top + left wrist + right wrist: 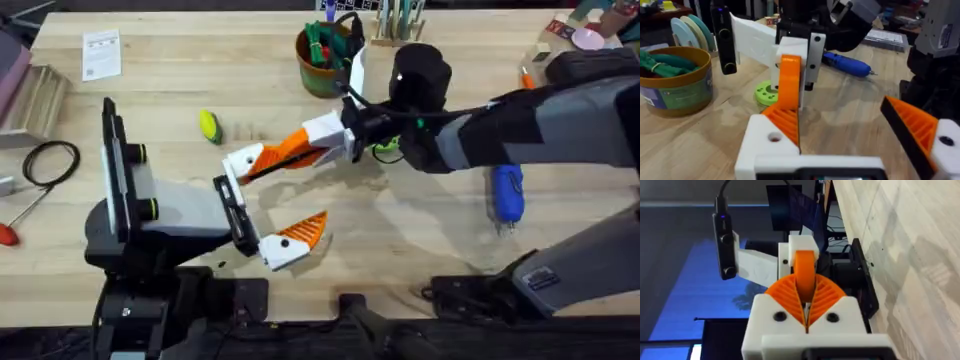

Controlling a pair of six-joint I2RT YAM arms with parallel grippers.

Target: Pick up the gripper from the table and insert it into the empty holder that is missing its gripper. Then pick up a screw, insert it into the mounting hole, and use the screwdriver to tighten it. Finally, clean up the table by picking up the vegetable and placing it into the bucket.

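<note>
Between the arms, the right claw (262, 162) pinches the smooth orange wedge-shaped gripper (789, 82); left claw (262, 218) spread.

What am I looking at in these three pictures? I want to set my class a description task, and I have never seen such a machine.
Two robot arms work at a light wooden butcher-block table. One picture looks down from above. The other two come from a camera on each arm's wrist. Each arm ends in a two-fingered end effector, white with orange ribbed pads. The right end effector is shut on a small loose orange plastic fingertip, holding it at a white plastic finger bracket of the left end effector, which is open. On the table are a thick blue pen-shaped screwdriver, a small yellow toy vegetable with a green end and a round brown-orange cup with a green band.
</note>
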